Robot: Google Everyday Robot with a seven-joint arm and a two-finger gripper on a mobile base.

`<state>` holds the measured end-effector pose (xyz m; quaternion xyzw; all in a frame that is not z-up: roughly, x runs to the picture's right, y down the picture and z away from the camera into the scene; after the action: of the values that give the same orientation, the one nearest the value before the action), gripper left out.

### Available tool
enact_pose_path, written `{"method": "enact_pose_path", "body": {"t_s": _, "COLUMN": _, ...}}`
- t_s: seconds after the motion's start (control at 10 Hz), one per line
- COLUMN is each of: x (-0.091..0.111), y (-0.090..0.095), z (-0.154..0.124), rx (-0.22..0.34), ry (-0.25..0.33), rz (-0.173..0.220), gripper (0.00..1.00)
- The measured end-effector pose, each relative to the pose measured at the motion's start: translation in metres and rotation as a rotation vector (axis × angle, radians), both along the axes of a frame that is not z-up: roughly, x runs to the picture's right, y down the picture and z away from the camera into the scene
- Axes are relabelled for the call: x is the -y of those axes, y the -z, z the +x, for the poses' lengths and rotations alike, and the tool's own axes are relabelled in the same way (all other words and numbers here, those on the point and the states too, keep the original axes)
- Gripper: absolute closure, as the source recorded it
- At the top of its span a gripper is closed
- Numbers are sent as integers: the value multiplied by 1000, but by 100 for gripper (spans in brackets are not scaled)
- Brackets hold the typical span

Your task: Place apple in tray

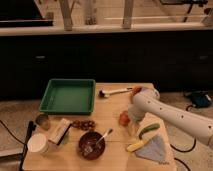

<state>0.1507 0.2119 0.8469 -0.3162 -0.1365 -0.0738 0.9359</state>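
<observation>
Bending downward, the arm (170, 114) holds the gripper (129, 118) beside the apple (123, 119); grasp unclear.

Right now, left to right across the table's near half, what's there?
Cup → box → bowl → apple, with the hand right at it → cloth.

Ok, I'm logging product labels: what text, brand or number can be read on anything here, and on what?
None can be read.
The carton beside the brown bowl may carry print, but it is too blurred.
The pincer sits at the apple, right of the tray; no marks show.
</observation>
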Motion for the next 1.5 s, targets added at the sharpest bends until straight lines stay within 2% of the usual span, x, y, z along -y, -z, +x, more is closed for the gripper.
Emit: {"method": "enact_pose_path", "body": {"t_s": 1.5, "x": -3, "y": 0, "z": 4, "rx": -24, "ry": -32, "rz": -17, "gripper": 20}}
